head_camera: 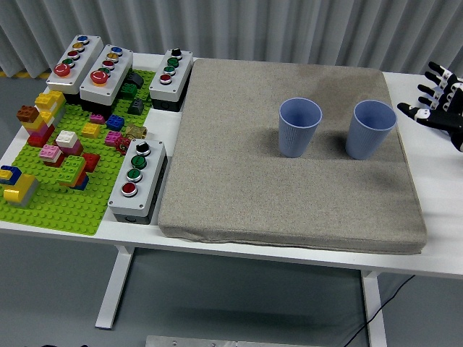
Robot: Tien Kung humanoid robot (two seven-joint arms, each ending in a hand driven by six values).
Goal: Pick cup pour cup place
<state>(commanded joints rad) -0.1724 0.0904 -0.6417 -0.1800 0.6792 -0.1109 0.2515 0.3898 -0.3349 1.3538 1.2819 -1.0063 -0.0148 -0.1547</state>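
Two blue cups stand upright on a grey mat [275,181]. The left cup [299,127] is near the mat's middle; the right cup [370,129] stands beside it toward the mat's right edge. My right hand [438,101] comes in at the right edge, fingers spread and empty, a little to the right of the right cup and apart from it. I cannot see inside the cups well enough to tell their contents. My left hand is out of view.
A green brick baseplate [65,195] with several coloured bricks lies at the left. Several grey button boxes stand around it, one [137,181] at the mat's left edge and one [171,78] at the back.
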